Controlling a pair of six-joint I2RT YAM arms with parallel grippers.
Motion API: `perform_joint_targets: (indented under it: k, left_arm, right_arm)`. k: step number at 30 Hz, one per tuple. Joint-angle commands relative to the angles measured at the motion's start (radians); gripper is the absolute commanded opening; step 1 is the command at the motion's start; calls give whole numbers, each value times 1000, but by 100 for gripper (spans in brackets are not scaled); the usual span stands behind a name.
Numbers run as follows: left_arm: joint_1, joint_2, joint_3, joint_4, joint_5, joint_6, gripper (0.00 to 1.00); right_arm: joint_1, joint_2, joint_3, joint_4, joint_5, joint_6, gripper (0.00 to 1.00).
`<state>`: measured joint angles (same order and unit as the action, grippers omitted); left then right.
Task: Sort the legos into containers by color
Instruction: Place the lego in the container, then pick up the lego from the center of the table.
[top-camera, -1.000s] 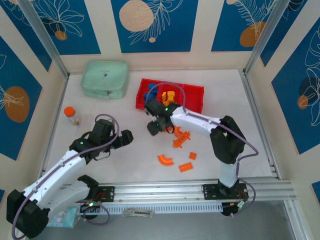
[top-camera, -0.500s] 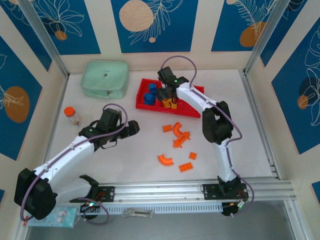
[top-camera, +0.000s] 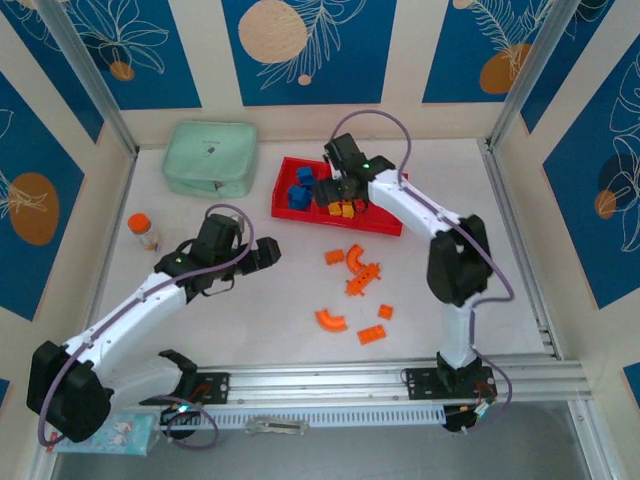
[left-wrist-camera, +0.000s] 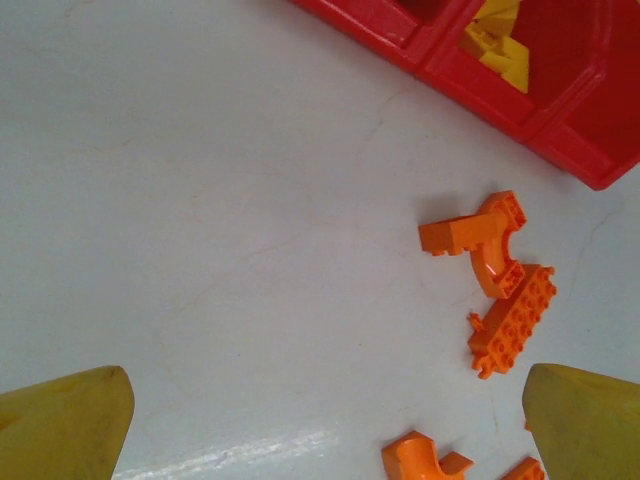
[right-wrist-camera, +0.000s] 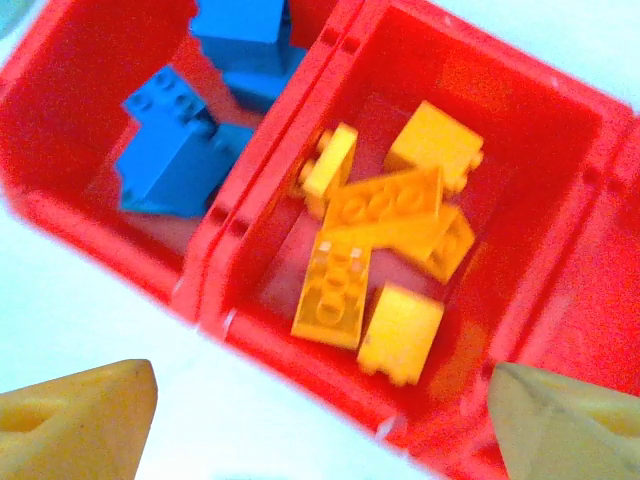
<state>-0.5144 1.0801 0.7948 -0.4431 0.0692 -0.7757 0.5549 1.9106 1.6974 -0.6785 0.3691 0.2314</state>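
Legos (top-camera: 363, 278) are found in two places: some inside the red tray (top-camera: 300, 216) at the far middle of the counter (top-camera: 250, 320), and some loose on the counter just near of it. Blue legos (right-wrist-camera: 190, 160) are piled in the left compartment (right-wrist-camera: 70, 120) of the tray, and yellow legos (right-wrist-camera: 385, 205) are heaped in the middle compartment (right-wrist-camera: 540, 190), several overlapping one another. Orange legos (left-wrist-camera: 512, 320) are scattered on the counter, apart from the tray; among them a curved arch (left-wrist-camera: 480, 240) is seen touching a studded plate, and another arch (top-camera: 330, 320) lies nearer, by two small bricks.

The right arm (top-camera: 400, 205) is stretched over the tray, and its fingers (right-wrist-camera: 75, 420) are spread wide above the near wall of the middle compartment, with nothing held between them. The left arm (top-camera: 150, 295) is extended across the left part of the counter. Its fingers (left-wrist-camera: 60, 425) are likewise held wide apart and empty, above bare counter to the left of the orange legos.

A mint-green zip case (top-camera: 210, 158) is placed at the far left, and an orange-capped bottle (top-camera: 145, 230) is stood upright near the left wall.
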Motion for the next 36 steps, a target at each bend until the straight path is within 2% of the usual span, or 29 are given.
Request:
perform_joint_targets:
  k: [1, 8, 15, 28, 33, 36]
  left_arm:
    - [5, -37, -31, 17, 39, 26, 99]
    - [-21, -111, -116, 59, 28, -1, 99]
    - [-69, -153, -184, 109, -16, -52, 99]
    - [-96, -166, -216, 108, -71, -85, 99]
    - [-95, -162, -221, 104, -76, -90, 99]
    - [-96, -162, -221, 104, -83, -89, 99]
  right_arm:
    - [15, -119, -120, -20, -72, 95, 87]
    - [68, -234, -373, 2, -119, 153, 87]
    - [128, -206, -464, 32, -108, 196, 88]
    - [174, -29, -387, 65, -32, 207, 88]
    - [174, 11, -349, 65, 24, 200, 84]
    - [168, 39, -332, 65, 37, 194, 79]
